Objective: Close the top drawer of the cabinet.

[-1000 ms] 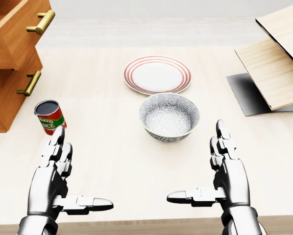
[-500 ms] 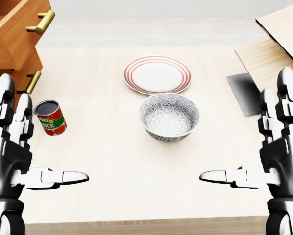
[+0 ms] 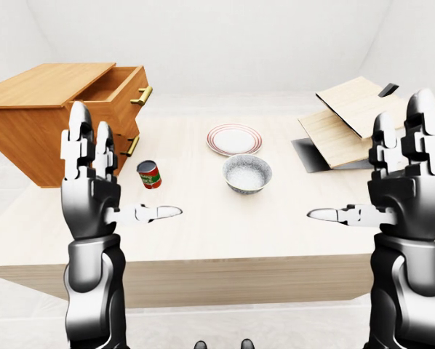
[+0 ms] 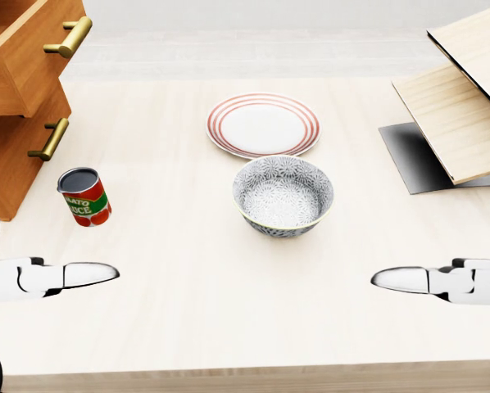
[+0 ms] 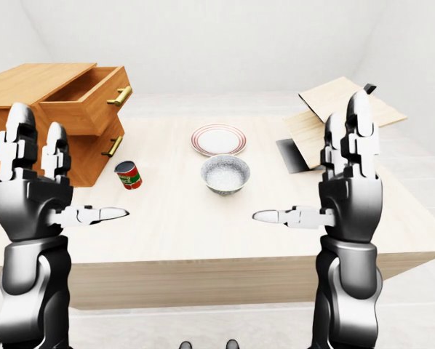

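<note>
Now both hands, left hand (image 3: 94, 200) and right hand (image 3: 406, 196), are raised with fingers spread and empty. At the desk's (image 3: 203, 233) left, the cabinet's (image 3: 36, 123) top drawer (image 3: 119, 91) stands pulled out.

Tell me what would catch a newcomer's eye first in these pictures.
The two metal hands, left hand and right hand, raised open at either side of the left-eye view, holding nothing. Next, the wooden cabinet at the table's left with its top drawer pulled out, then the patterned bowl mid-table.
</note>
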Controlling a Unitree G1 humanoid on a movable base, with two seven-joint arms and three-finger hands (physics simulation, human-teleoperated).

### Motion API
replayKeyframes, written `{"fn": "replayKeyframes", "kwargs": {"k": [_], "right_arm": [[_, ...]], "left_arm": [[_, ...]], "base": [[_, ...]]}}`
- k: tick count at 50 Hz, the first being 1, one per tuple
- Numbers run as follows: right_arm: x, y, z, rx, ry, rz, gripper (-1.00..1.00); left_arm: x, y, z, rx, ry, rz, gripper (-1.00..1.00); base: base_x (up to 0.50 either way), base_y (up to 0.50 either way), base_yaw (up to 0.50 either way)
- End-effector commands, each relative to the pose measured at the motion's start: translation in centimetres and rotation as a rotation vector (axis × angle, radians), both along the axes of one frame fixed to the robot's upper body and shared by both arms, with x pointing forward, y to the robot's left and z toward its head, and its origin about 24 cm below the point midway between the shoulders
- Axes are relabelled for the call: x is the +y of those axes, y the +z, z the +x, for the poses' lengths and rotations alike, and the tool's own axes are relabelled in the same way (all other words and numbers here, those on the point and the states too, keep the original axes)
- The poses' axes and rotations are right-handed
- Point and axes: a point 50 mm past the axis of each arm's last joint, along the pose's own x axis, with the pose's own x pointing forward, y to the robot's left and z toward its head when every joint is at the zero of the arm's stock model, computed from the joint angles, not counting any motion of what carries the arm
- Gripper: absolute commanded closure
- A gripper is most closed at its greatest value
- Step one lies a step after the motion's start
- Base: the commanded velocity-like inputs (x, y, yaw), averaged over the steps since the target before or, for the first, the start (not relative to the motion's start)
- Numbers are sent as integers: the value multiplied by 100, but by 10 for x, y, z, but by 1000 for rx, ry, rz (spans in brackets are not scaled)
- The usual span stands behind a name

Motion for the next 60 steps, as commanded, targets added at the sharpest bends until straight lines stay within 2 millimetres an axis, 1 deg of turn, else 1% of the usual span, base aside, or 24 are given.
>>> {"fn": "replayKeyframes", "kwargs": {"k": [1, 7, 12, 16, 22, 32, 37, 41, 45, 46, 47, 49, 60], "right_arm": [[1, 19, -12, -98, 0, -34, -100], [5, 28, -17, -148, 7, -53, -100], [5, 28, -16, -145, 4, -58, -100], [3, 28, -16, -144, -5, -66, -100], [2, 23, -13, -114, -11, -62, -100], [3, 30, -16, -152, -10, -69, -100], [4, 32, -17, -163, -8, -70, -100], [3, 33, -18, -172, -8, -67, -100], [2, 33, -18, -173, -10, -59, -100], [2, 32, -17, -161, -14, -72, -100], [1, 33, -18, -174, 1, -45, -100], [4, 34, -19, -178, 5, -67, -100], [4, 33, -17, -169, 12, -69, -100]], "left_arm": [[7, 18, -7, -89, 29, 7, -100], [11, 24, -11, -118, 44, 8, -100], [12, 26, -12, -130, 51, 1, -100], [10, 32, -15, -161, 47, 4, -100], [11, 36, -17, -184, 46, 6, -100], [8, 44, -22, -227, 27, 5, -100], [8, 43, -21, -218, 28, 16, -100], [5, 44, -25, -234, 0, 13, -100], [9, 38, -17, -193, 15, -1, -100], [9, 37, -17, -189, 15, -2, -100], [9, 36, -16, -181, 17, -2, -100], [10, 33, -15, -169, 19, -6, -100], [9, 39, -21, -204, 16, -5, -100]], "base": [[0, 0, 0], [0, 0, 0], [0, 0, 0], [0, 0, 0], [0, 0, 0], [0, 0, 0], [0, 0, 0], [0, 0, 0], [0, 0, 0], [0, 50, 0], [0, 50, 0], [2, 50, 0], [3, 50, 0]]}}
